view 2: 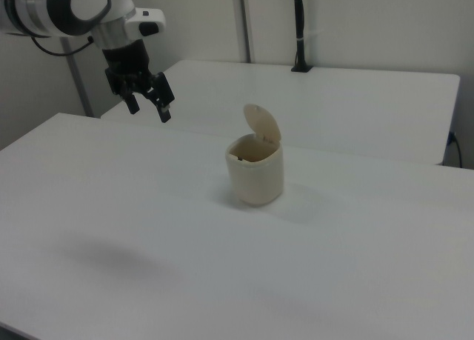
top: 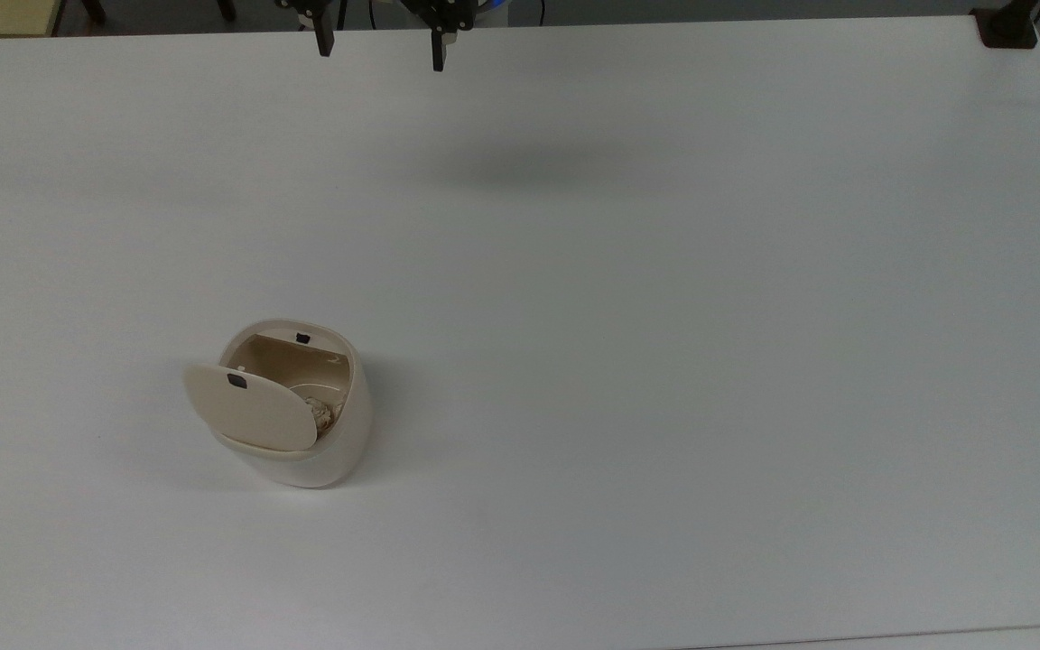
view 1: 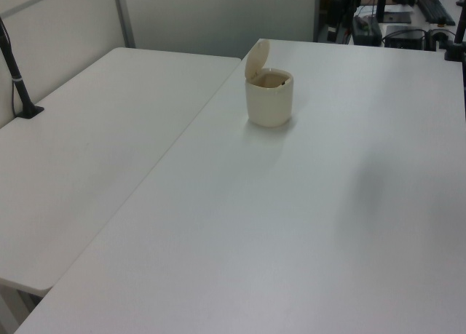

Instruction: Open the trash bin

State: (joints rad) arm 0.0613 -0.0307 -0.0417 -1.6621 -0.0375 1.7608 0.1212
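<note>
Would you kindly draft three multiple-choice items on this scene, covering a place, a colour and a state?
1. In the top view, the trash bin stands:
A. lower left
B. upper right
C. dead centre

2. The bin's body is:
A. blue
B. cream-beige
C. black

3. The lid is:
A. shut flat
B. lying on the table
C. raised on its hinge

Answers: 1 A, it sits toward the top view's lower left, far from the gripper, whose jaws stand apart. 2 B, a pale cream shows in every view. 3 C, the lid stands up, the inside exposed.
</note>
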